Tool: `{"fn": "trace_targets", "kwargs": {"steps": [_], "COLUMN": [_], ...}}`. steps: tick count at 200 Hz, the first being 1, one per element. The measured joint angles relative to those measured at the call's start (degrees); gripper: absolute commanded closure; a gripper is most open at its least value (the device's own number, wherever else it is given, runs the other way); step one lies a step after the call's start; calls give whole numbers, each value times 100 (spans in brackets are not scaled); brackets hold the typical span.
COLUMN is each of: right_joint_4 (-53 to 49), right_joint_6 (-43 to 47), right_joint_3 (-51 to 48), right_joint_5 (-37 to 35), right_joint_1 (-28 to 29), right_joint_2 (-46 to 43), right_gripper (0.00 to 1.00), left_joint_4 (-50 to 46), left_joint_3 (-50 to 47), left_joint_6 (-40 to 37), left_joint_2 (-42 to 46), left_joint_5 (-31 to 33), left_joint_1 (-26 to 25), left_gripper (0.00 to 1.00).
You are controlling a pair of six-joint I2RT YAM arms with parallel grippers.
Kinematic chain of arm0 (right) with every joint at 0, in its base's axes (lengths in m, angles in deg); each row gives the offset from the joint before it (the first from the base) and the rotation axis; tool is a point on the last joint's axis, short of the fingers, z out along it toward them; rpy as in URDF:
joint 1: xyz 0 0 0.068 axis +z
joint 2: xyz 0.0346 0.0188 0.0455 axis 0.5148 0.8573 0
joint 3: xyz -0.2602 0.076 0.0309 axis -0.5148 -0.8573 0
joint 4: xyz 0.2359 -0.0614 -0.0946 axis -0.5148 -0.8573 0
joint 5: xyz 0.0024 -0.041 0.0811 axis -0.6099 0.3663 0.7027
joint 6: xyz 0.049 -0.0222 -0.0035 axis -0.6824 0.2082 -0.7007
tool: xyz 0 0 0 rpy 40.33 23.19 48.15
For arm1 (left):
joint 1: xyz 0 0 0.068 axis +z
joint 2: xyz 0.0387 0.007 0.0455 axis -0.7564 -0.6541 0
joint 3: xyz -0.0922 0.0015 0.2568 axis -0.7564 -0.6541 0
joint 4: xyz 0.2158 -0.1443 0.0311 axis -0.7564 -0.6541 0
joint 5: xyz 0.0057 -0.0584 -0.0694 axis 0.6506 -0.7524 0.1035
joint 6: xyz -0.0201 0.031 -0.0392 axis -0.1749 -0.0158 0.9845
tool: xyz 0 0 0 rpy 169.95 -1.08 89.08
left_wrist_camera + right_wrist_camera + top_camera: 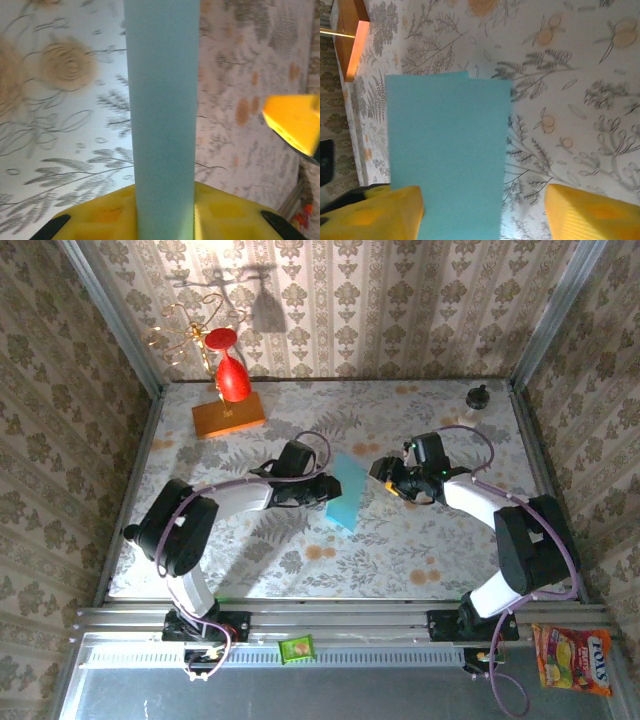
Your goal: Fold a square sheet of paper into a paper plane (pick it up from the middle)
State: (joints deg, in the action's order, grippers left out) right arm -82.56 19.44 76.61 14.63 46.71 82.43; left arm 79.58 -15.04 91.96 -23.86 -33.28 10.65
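**Yellow fingers (225,215) pinch the blue paper (346,492)**

Left gripper (326,490) holds the folded paper tight by one edge. Right gripper (386,478) has its fingers spread wide, just beside the paper. Paper is well apart from the orange block (229,417), nearer the arms.

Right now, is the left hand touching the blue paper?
Touching. The left wrist view shows it: the blue paper runs down between the yellow fingers of the left hand, meeting them on both sides with no gap.
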Motion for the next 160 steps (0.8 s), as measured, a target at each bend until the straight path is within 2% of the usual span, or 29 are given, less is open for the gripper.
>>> {"fn": "trace_targets", "kwargs": {"steps": [35, 64, 94, 160], "right_joint_4": [-61, -295, -505, -793], "right_joint_6": [0, -94, -118, 26], "right_joint_3": [4, 66, 326, 883], "right_joint_5": [33, 37, 111, 166], "right_joint_1": [378, 660, 793, 933], "right_joint_2": [90, 313, 664, 1296], "right_gripper": [67, 76, 91, 94], "left_joint_4": [177, 262, 367, 382], "left_joint_3": [-363, -455, -496, -496], "left_joint_6": [291, 372, 437, 437], "left_joint_2": [-83, -87, -122, -199], "left_joint_5": [352, 557, 636, 669], "left_joint_1": [-11, -59, -118, -122], "left_gripper": [72, 72, 72, 71]}}
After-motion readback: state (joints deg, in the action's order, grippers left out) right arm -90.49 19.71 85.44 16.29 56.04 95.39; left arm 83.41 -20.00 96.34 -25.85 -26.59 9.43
